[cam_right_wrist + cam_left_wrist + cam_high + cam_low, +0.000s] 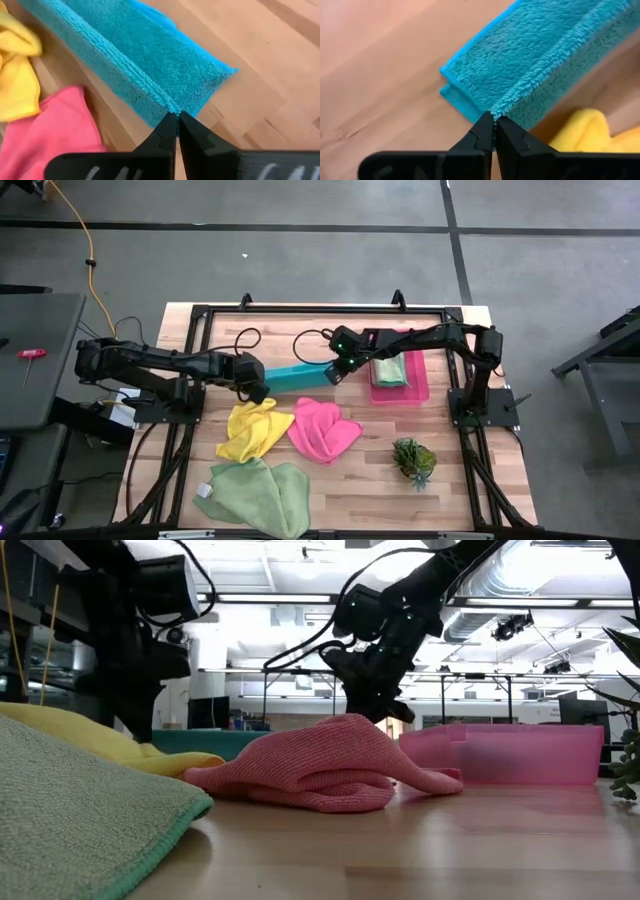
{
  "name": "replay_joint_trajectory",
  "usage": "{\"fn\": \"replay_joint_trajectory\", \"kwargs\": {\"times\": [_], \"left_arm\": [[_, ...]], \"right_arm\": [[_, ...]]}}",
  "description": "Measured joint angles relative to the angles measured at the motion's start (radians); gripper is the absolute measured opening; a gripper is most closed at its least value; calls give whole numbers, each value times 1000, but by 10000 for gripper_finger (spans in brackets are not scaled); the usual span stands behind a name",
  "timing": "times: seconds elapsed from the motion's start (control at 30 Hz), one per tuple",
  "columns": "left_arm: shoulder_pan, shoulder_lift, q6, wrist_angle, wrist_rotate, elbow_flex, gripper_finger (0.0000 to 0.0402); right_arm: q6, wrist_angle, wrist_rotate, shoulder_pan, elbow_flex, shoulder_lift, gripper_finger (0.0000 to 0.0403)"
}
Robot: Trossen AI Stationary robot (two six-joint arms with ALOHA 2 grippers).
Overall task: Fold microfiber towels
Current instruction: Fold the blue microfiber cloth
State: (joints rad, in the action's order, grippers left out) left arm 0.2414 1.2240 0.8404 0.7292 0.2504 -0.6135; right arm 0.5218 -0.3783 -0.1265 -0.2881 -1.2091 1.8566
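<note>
High view: the left hand (258, 392) is clenched on one end of the teal towel (295, 376), the right hand (331, 374) clenched on the other, so the folded strip stretches between them near the middle of the bench (480, 480). Toward the near edge lie the yellow towel (253, 430) and pink towel (322, 430), then a green towel (262, 492). Another green towel (393, 369) sits in the pink tray (421, 393) beside the right hand.

Wooden table (470, 480): towels (324, 430), tray (420, 392), plant (413, 459)
</note>
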Motion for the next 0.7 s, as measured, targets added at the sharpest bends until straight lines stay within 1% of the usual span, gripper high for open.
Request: {"fn": "replay_joint_trajectory", "kwargs": {"times": [0.1, 0.17, 0.3, 0.4, 0.47, 0.6, 0.63, 0.7], "left_arm": [[-4, 0, 39, -16, -2, 20, 0], [-26, 0, 63, -35, -24, 32, 0], [-94, 0, 88, -42, -87, 28, 0], [-143, -10, 109, -34, -127, 0, 0], [-167, -26, 126, -18, -136, -29, 0], [-183, -72, 148, 15, -155, -81, 0], [-183, -84, 146, 15, -165, -89, 0], [-176, -104, 136, 27, -159, -95, 0]], "right_arm": [[12, 2, 0, 1, 0, 0, 0], [1, -5, -8, 13, 0, 0, 0], [-17, -32, -104, 33, 0, 0, 0], [-31, -61, -164, 48, 0, -19, 0], [-31, -78, -208, 50, 0, -42, 0], [-2, -109, -288, 42, 0, -95, 0], [3, -125, -296, 38, 0, -103, 0], [2, -147, -281, 30, 0, -112, 0]]}}
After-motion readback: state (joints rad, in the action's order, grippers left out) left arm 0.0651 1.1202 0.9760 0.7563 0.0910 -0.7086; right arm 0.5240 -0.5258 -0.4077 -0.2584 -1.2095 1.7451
